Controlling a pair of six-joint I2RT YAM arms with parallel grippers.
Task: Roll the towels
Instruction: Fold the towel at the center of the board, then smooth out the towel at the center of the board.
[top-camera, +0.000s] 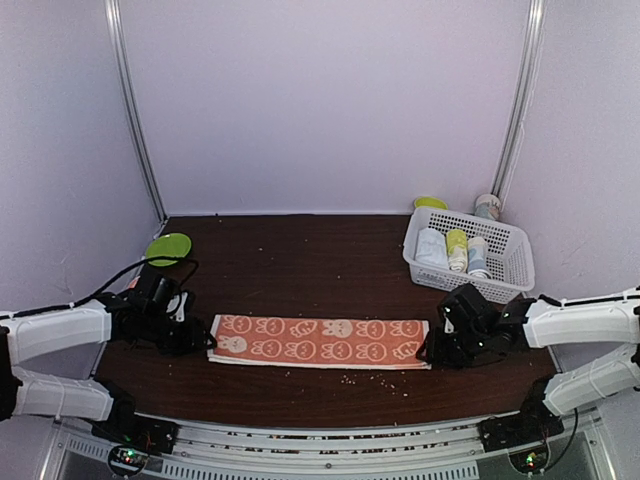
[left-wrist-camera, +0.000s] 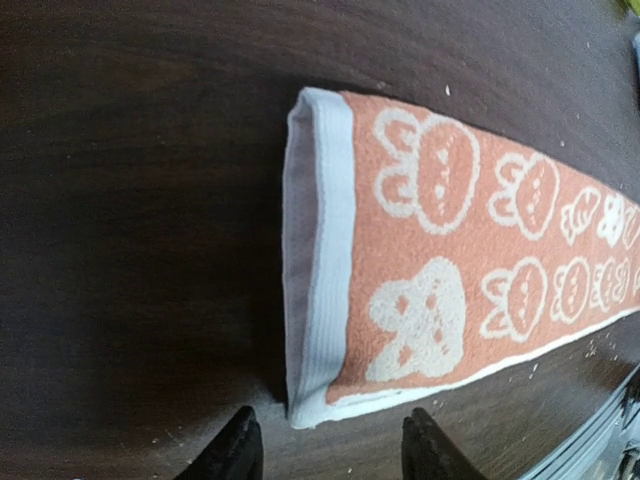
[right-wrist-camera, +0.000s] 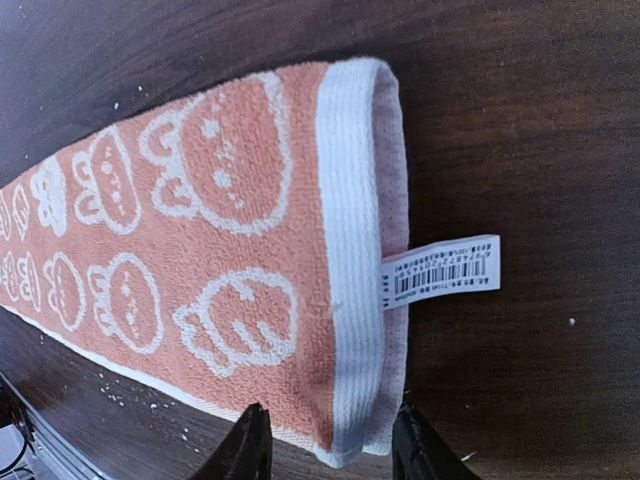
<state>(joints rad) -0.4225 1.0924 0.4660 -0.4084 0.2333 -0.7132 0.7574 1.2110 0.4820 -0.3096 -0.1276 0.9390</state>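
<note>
My left tool (left-wrist-camera: 330, 452) and right tool (right-wrist-camera: 330, 445) both stand spread, holding nothing, at the ends of the orange towel (top-camera: 320, 340) lying flat on the tabletop (top-camera: 300, 260). Only my right wrist view shows its barcode tag (right-wrist-camera: 440, 272); only the top view shows the basket (top-camera: 505, 278) beyond.

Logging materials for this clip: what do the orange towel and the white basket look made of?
Orange towel: looks like terry cloth, matte and nubbly, with a flat-woven white hem. White basket: probably moulded plastic, judging by its rigid latticed walls.
</note>
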